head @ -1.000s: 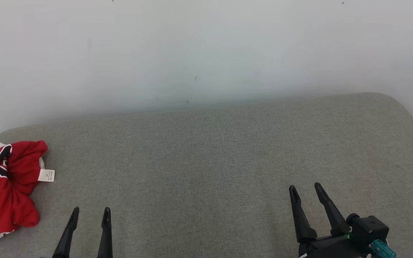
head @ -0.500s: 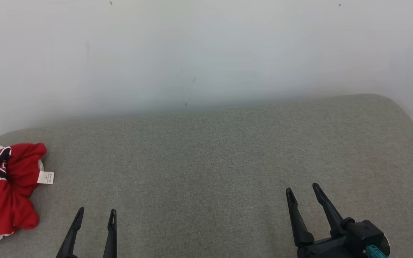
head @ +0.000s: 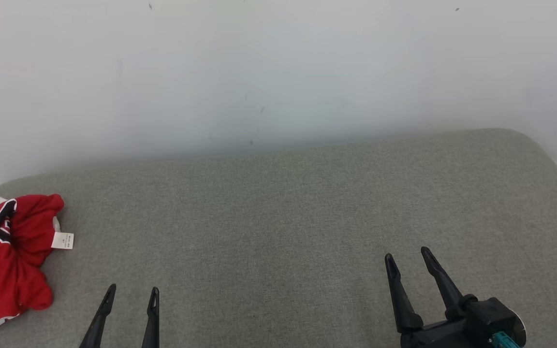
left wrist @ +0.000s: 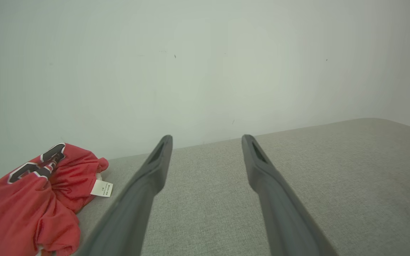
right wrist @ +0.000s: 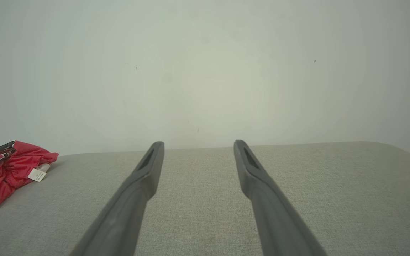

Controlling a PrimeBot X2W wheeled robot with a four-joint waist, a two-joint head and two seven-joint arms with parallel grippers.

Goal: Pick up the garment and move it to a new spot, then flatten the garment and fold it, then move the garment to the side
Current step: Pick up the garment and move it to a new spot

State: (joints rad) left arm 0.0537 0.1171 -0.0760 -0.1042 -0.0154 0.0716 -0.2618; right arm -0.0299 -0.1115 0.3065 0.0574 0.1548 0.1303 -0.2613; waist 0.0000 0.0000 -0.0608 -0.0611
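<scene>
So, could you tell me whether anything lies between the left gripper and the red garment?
Nothing visible does: bare grey cushion lies between the open left gripper and the crumpled red garment, which sits at the cushion's left end.

The red jersey [head: 3, 261] runs off the left edge, and the print on its white tag [head: 62, 240] is too small to read.

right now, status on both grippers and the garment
Left gripper open, empty. Right gripper open, empty. Red garment crumpled at far left of grey cushion, not yet picked up. Nothing between left gripper and garment.
</scene>
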